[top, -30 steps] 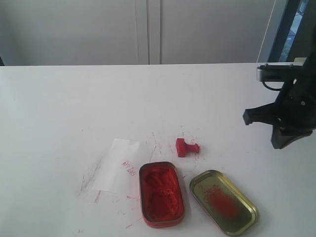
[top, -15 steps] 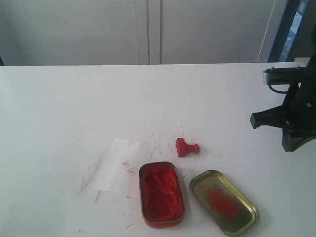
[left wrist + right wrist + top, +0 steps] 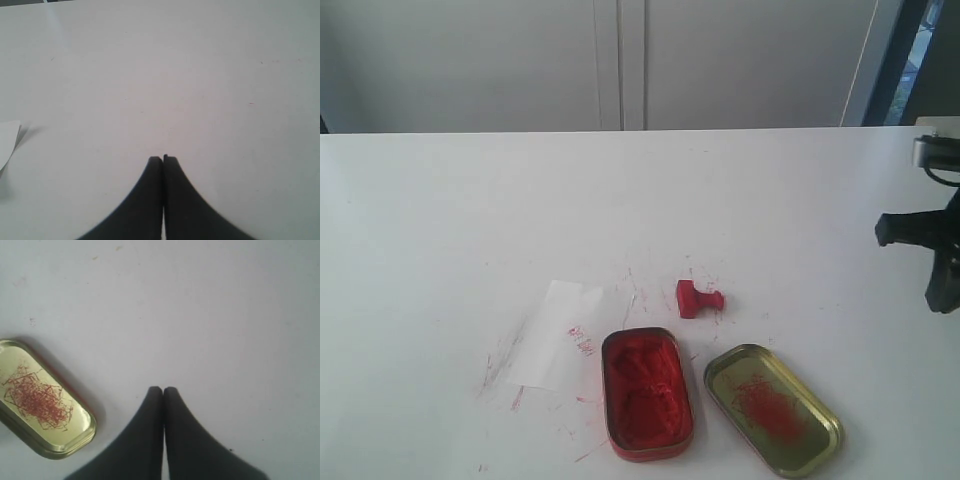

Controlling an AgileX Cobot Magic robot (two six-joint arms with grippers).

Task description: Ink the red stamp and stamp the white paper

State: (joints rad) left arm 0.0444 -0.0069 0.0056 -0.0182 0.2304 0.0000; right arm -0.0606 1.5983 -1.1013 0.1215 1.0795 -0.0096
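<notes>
Although the red stamp (image 3: 698, 299) is lying tipped on its side on the bench (image 3: 470, 200), near the far rim of the open tin of red ink paste (image 3: 647, 392) and apart from it, neither arm is holding anything. The right claw (image 3: 163, 390) is hanging clenched and empty at the right edge of the scene, well apart from the stamp, with the gold lid (image 3: 42, 400) showing beside it in its wrist view. The left claw (image 3: 163, 159) is likewise pressing its jaws together over bare bench. The white paper (image 3: 563, 335) is lying loose just beside the tin and is seemingly already carrying a faint red print (image 3: 581, 340). Several things are looking risky from here. A clenched claw coming down on so small a stamp would be knocking it away rather than gripping it. Because the stamp is resting on its side, a pinch across the knob could be letting it swivel, so the face would be meeting the paste crooked. Sticky paste may be dragging the unfixed tin, and a wet stamp could be lifting the loose paper or smearing over the existing mark.
</notes>
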